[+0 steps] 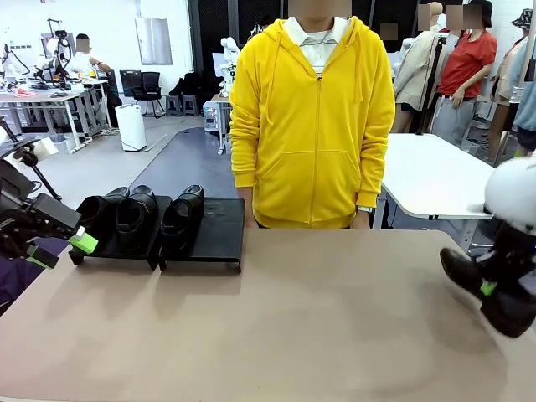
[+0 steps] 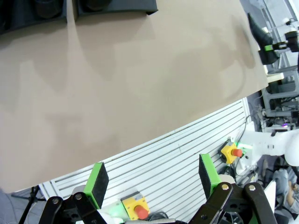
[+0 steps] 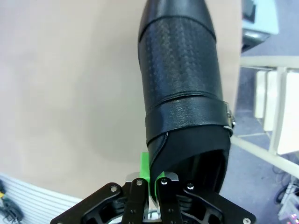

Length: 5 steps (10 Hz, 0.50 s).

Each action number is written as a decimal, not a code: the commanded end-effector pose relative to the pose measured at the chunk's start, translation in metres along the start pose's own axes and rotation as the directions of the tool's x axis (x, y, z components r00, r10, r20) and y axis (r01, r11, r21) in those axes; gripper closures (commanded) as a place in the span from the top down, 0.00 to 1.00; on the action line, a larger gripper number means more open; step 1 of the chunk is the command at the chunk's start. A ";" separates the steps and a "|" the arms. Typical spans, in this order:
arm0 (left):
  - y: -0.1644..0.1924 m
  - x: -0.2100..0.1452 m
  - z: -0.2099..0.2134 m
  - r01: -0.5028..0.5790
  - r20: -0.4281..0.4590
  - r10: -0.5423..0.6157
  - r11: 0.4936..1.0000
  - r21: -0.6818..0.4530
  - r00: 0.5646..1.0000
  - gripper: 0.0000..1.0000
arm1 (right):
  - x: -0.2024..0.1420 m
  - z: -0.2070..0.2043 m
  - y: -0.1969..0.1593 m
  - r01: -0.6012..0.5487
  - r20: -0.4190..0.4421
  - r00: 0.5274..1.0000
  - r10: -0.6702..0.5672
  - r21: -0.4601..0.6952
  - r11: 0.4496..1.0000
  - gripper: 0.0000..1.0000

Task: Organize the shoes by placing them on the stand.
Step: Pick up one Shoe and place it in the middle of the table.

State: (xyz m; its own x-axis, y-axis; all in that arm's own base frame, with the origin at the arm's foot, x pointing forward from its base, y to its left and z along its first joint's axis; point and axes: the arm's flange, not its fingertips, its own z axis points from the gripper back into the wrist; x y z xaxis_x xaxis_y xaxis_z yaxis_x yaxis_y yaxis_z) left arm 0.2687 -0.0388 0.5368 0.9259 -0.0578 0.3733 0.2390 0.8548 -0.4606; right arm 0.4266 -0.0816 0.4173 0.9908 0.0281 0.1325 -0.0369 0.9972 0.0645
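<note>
the right gripper (image 3: pixel 150 179) is clamped on the collar of a shoe (image 3: pixel 182 88) at the table's (image 1: pixel 293 318) right edge. the left gripper (image 2: pixel 152 179) gapes wide near the stand (image 1: pixel 213 226), where three shoes (image 1: pixel 138 213) sit. a person (image 1: pixel 311 117) stands behind.

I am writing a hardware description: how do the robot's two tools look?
Both tools are black linkage-style bodies with silver pivot bolts and two fingers carrying bright green pads. The left tool shows this clearly; the right tool matches it, on a white arm.
</note>
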 end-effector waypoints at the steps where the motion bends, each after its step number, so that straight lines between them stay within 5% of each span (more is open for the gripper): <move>1: -0.001 -0.002 0.000 -0.014 0.001 0.014 1.000 -0.018 1.000 1.00 | -0.027 0.096 0.021 0.029 0.077 0.996 -0.032 0.032 0.999 0.00; 3: -0.001 -0.002 0.000 -0.014 0.001 0.014 1.000 -0.018 1.000 1.00 | -0.045 0.123 0.027 0.012 0.163 0.986 -0.023 0.065 0.998 0.00; 5: -0.001 -0.002 0.000 -0.014 0.001 0.014 1.000 -0.018 1.000 1.00 | -0.025 0.102 -0.002 0.046 0.174 0.983 -0.064 0.107 0.993 0.00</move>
State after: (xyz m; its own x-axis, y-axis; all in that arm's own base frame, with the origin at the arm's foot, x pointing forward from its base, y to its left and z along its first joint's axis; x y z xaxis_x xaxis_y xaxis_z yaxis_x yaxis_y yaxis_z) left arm 0.2686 -0.0388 0.5369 0.9258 -0.0576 0.3736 0.2391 0.8548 -0.4606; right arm 0.3600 -0.0770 0.5432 0.9552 -0.0219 0.2953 -0.0210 0.9898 0.1411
